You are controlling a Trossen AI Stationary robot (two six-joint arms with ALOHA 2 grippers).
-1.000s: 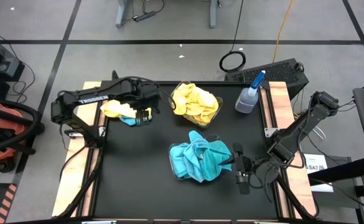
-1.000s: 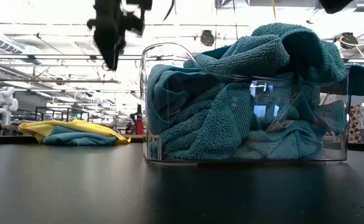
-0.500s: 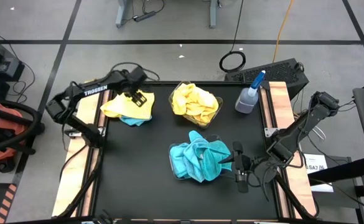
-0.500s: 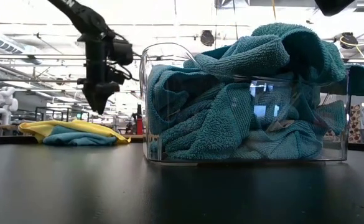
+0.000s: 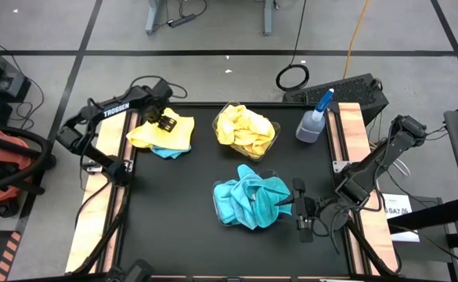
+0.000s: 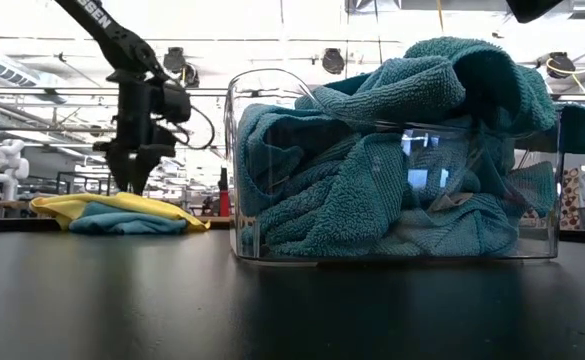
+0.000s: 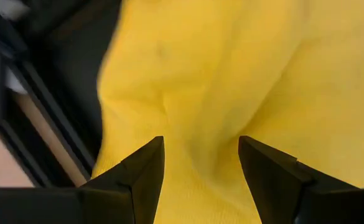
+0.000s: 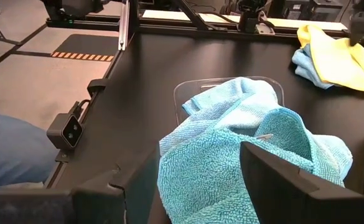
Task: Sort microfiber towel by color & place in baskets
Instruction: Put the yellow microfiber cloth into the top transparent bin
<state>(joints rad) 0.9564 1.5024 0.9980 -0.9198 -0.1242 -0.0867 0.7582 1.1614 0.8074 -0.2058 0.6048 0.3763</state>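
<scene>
While the left tool [image 5: 164, 123] hangs spread just above a soft yellow cloth [image 5: 166, 133] lying over a turquoise one [image 5: 166, 151], fuzzy towels fill two clear rounded tubs [image 5: 247, 132]; the right tool [image 5: 301, 210] waits spread beside the turquoise tub [image 5: 250, 199].

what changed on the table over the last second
The left gripper swung from the inner edge of the loose towel pile back toward the table's far-left corner and came down; it is now open just above the yellow towel, which was half hidden under the arm before. Nothing was picked up or released. The right gripper, both baskets and the spray bottle did not move.
</scene>
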